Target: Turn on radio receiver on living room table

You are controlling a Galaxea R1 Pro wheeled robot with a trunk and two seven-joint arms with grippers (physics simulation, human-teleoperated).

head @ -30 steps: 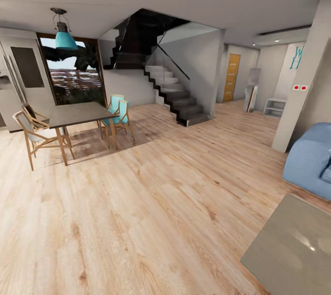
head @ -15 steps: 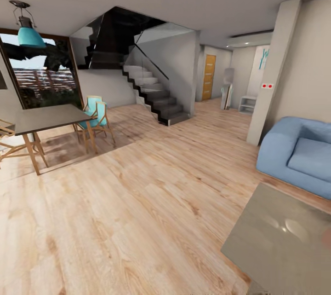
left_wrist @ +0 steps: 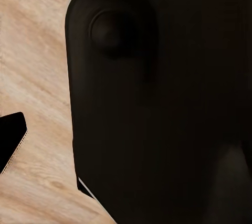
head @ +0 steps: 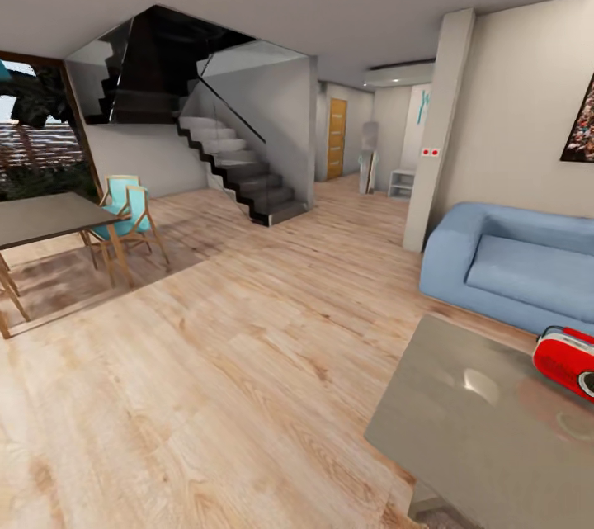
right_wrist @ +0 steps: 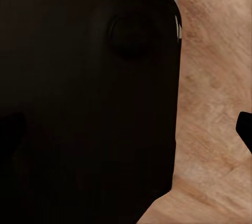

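Observation:
The red radio receiver [head: 568, 361] sits on the glossy grey-beige coffee table [head: 470, 430] at the right edge of the head view, and the frame cuts it off. Its white-ringed dial faces me. Behind the table stands the blue sofa [head: 503, 265] of the living room. In the left wrist view a dark rounded panel [left_wrist: 157, 103] of my own body is close up over the wood floor, with a black tip [left_wrist: 10, 140] at the edge. The right wrist view shows the same kind of panel [right_wrist: 89, 98] and a black tip [right_wrist: 244, 129]. Neither view shows how the jaws stand.
Light wood floor [head: 223, 364] stretches between me and the coffee table. A dark dining table [head: 41, 217] with wooden chairs [head: 124, 215] is at the left. A dark staircase [head: 239, 170] rises at the back. A beige pillar [head: 433, 141] stands beside the sofa.
The camera has swung to the right. The dining table slid toward the left edge, and more of the sofa, more of the coffee table and the red radio came into view.

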